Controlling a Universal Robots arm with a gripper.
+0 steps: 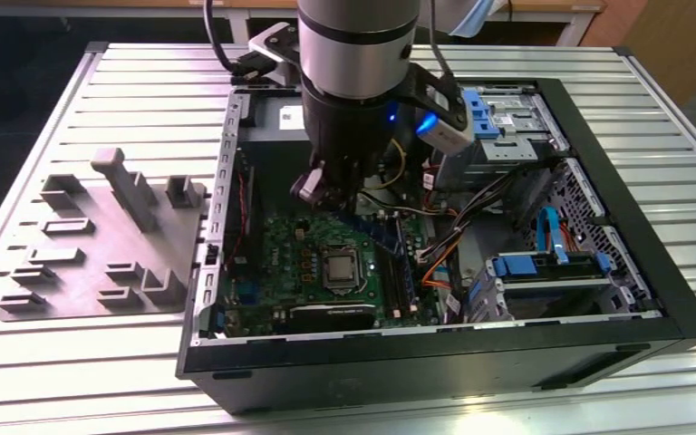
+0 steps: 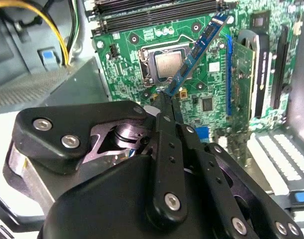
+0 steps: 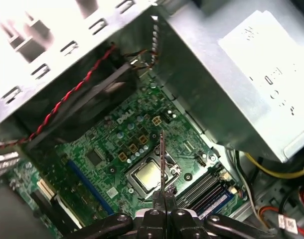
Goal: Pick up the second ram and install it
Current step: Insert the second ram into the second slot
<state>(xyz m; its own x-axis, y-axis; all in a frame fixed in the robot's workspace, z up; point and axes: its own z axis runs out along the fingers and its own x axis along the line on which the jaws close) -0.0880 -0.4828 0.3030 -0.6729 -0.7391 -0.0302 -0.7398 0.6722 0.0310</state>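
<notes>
Slatted surface [image 1: 687,181] carries the open case [image 1: 445,358]; inside, we see the pincer [image 2: 164,97] pinching the ram [image 2: 197,52] by one end, above the board [image 2: 122,74] near the CPU [image 2: 168,64], leaving its long edge free for the slots [image 2: 157,10], we judge.

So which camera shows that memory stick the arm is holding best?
The second wrist view: the second ram shows its long blue face, one end in the pincer. The first wrist view sees it edge-on; the exterior view, little of it beneath the arm.
</notes>
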